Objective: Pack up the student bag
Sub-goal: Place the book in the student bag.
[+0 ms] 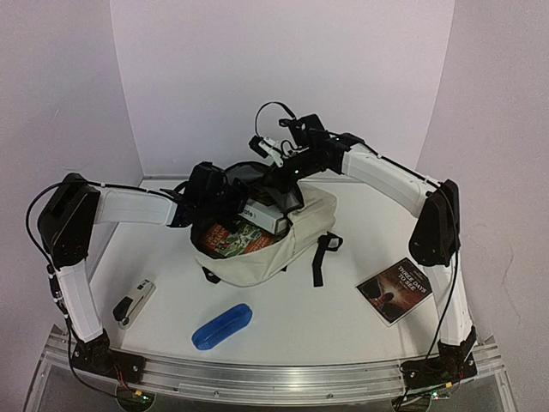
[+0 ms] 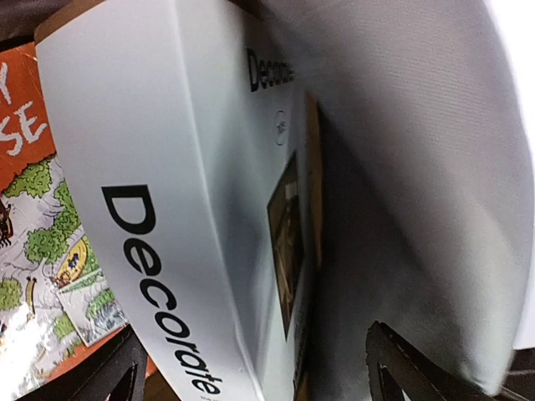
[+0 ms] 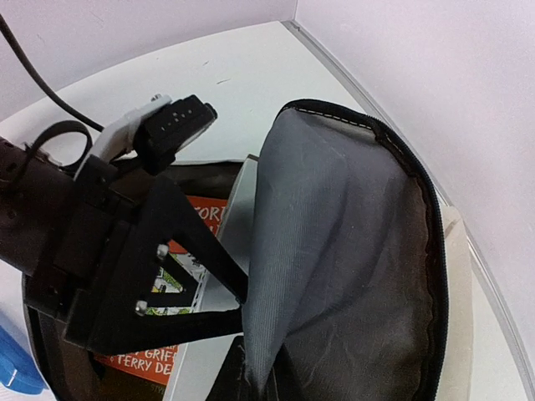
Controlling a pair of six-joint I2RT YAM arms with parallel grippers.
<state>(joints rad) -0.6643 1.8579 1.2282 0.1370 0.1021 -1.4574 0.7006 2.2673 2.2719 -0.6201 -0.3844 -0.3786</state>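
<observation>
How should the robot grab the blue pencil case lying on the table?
Probably from straight above, pinching the blue pencil case across its narrow middle. It is long and rounded and lies flat and slanted on the table, so turn the grip to match the slant and squeeze the two long sides.

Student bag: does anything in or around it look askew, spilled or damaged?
The white Decorate book lies tilted across the student bag opening. It rests on the orange illustrated book, with one end poking past the rim rather than tucked in. Nothing looks spilled or damaged.
</observation>
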